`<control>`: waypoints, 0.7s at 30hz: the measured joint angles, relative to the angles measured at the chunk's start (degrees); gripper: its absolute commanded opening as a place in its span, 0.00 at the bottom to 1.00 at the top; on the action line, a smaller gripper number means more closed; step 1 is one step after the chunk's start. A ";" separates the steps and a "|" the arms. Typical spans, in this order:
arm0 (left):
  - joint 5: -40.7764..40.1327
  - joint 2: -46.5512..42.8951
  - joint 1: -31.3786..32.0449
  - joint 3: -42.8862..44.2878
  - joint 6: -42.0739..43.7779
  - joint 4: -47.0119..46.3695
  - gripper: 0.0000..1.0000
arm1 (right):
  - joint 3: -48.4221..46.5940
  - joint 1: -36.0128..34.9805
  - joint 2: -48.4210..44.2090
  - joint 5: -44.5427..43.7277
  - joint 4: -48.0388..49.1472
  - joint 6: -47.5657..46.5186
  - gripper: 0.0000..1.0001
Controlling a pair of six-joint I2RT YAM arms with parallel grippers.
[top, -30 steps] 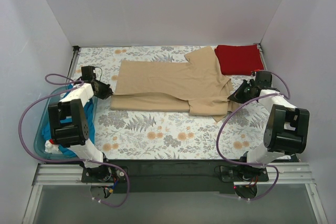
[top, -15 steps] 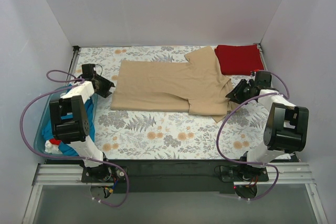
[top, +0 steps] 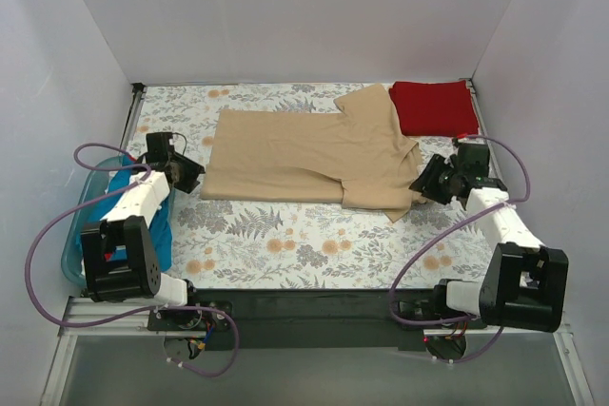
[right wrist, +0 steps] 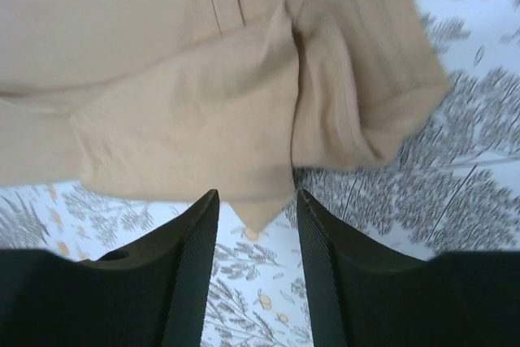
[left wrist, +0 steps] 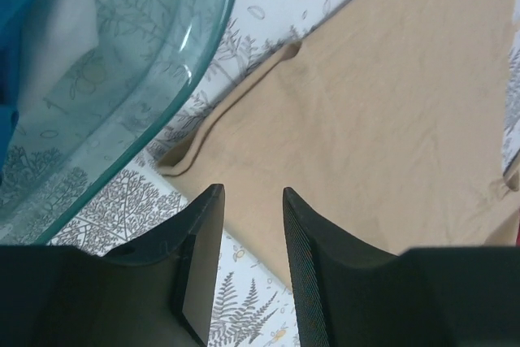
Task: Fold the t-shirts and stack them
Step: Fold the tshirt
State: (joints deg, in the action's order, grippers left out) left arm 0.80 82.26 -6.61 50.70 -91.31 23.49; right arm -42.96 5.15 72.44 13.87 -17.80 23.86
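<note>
White walls [top: 285, 16] close in three sides of a floral tablecloth [top: 285, 235], and the tan shirt [top: 304, 154] lies spread across its middle, flat, with its length running left to right. Its near long edge is turned over onto the body, and its hem is the left end. One sleeve [top: 371, 102] reaches from its far right end, and the other is crumpled under at the near right corner. A folded red shirt [top: 433, 106] sits just beside that far sleeve, to the right of the tan shirt; whether the two touch cannot be told. Left of the tan shirt, on the cloth's edge, stands a light blue tub [top: 71, 244] with the teal shirt [top: 157, 221] bunched inside, partly hidden by the left arm. The left claw [top: 190, 173] hangs low just beside the tan shirt's near left corner. Its wrist view shows the fingers spread and released over the hem corner, with the tub's clear rim close on one side. The right claw [top: 423, 183] sits just beside the tan shirt's near right corner. Its wrist view shows the fingers parted and released, with a pointed fold of the tan shirt lying in line between the tips and the rumpled sleeve just past it. Whether either claw touches the fabric cannot be told.
</note>
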 measured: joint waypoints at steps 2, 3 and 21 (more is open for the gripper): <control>0.00 0.02 0.22 -1.07 -0.04 0.22 0.33 | 3.13 -2.73 -2.08 -1.88 -0.92 0.09 0.46; 0.00 0.02 0.35 -1.51 -0.07 0.42 0.32 | 4.55 -4.39 -2.78 -2.93 -1.25 0.22 0.45; 1.79 0.02 0.48 -2.01 0.07 0.46 0.31 | 8.57 -15.37 2.91 -11.37 2.43 4.72 0.44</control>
State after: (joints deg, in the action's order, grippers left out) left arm 2.59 82.28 -6.13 48.69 -91.24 23.94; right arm -34.39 -10.22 75.35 2.50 -15.38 28.58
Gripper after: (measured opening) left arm 0.315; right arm 0.432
